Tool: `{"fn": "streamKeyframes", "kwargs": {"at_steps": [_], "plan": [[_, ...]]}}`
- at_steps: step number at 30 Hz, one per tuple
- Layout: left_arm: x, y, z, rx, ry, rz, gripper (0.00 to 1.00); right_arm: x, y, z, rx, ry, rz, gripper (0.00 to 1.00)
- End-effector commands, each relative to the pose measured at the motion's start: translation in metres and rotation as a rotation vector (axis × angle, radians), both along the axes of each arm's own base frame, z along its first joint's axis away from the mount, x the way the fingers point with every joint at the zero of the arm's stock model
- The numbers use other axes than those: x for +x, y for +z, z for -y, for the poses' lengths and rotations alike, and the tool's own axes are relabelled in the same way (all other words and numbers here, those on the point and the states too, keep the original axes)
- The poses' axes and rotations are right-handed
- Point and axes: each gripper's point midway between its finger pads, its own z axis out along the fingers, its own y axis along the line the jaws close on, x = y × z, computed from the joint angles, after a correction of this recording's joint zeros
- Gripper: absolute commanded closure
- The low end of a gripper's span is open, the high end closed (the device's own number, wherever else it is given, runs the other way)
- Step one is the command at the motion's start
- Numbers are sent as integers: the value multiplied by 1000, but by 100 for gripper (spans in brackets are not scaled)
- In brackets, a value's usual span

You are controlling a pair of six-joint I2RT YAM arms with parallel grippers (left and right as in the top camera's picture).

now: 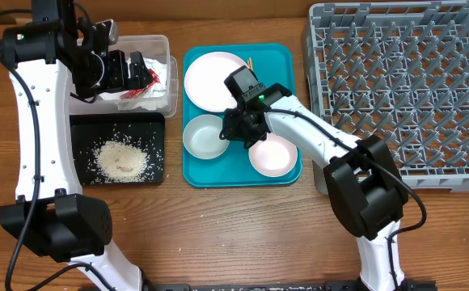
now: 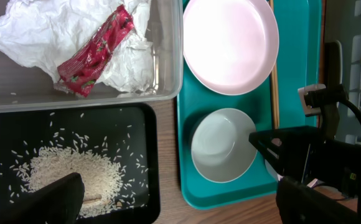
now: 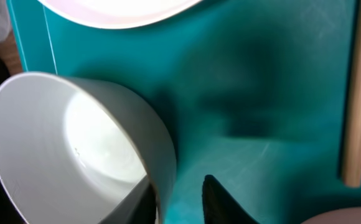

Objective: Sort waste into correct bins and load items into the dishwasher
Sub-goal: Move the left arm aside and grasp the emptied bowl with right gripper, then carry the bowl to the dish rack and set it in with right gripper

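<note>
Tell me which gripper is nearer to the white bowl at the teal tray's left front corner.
Right. The right gripper is at the bowl, its fingers astride the rim. The left gripper hovers over the clear tub, off the teal tray.

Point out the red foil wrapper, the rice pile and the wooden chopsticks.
Small red foil wrapper (image 2: 96,53), left wrist view, middle of its length.
Loose white rice pile (image 1: 121,158), overhead view, centre of heap.
Thin wooden chopsticks (image 3: 360,93), right wrist view, mid-shaft.
</note>
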Motion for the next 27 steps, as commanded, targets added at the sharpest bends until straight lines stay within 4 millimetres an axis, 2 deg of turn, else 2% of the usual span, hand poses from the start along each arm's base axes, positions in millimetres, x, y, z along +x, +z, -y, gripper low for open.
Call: {"fn": "streamKeyframes", "kwargs": {"at_steps": [1, 3, 14, 16, 19, 23, 25, 27], "plan": [[2, 7, -1, 18, -16, 28, 0, 2, -8, 1, -22, -3, 8, 88], [2, 7, -1, 18, -16, 28, 0, 1, -8, 2, -25, -3, 3, 96], [2, 7, -1, 18, -16, 28, 0, 1, -10, 5, -40, -10, 3, 96], [2, 7, -1, 17, -16, 28, 0, 4, 0, 5, -33, -15, 15, 96], [2, 7, -1, 18, -16, 28, 0, 23, 40, 21, -37, -60, 75, 96], [2, 7, -1, 18, -16, 28, 0, 56, 121, 63, -78, -175, 236, 96], [2, 7, -1, 18, -15, 28, 0, 70, 170, 95, -124, -260, 352, 96], [2, 7, -2, 18, -15, 28, 0, 82, 225, 144, -227, -394, 507, 96]]}}
